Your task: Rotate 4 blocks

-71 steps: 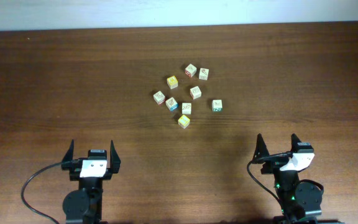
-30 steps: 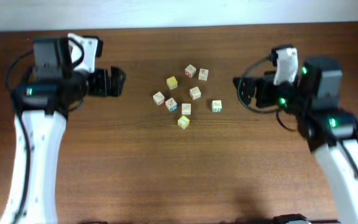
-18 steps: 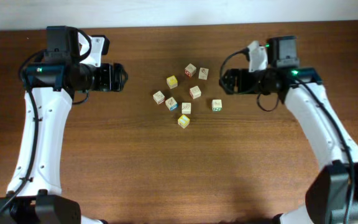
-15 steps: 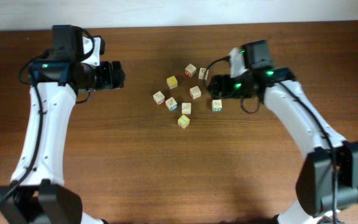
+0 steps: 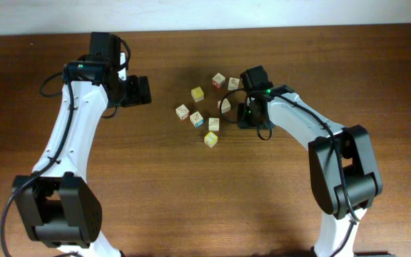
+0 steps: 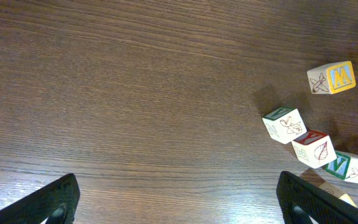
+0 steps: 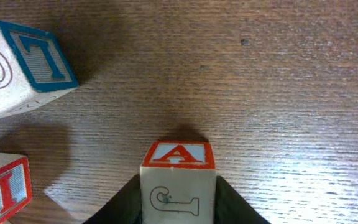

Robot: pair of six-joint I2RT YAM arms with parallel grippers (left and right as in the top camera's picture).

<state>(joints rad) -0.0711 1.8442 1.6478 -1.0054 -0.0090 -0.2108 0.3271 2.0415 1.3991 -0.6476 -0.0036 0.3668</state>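
Several small pale picture blocks lie in a loose cluster mid-table, among them a yellow-faced block point(image 5: 198, 93) and another yellow one point(image 5: 211, 138). My right gripper point(image 5: 246, 116) is down at the cluster's right edge. In the right wrist view it point(image 7: 178, 200) is shut on a block point(image 7: 178, 185) with a red "A" face, and its fingers point(image 7: 127, 203) press both sides. From overhead that block is hidden under the gripper. My left gripper point(image 5: 143, 91) hangs open left of the cluster. In its own view the left gripper point(image 6: 179, 202) holds nothing, and the nearest block point(image 6: 283, 124) lies off to the right.
Close to the held block lie a blue "T" block point(image 7: 23, 68) and a red "I" block point(image 7: 2, 186). The left wrist view shows a yellow "W" block point(image 6: 332, 78) and a red leaf block point(image 6: 314, 148). The white wall edge point(image 5: 205, 14) runs along the table's far side.
My right arm swung left and down onto the block at the cluster's right edge, and its jaws closed on it. The left arm moved forward toward the table's far side, still open.
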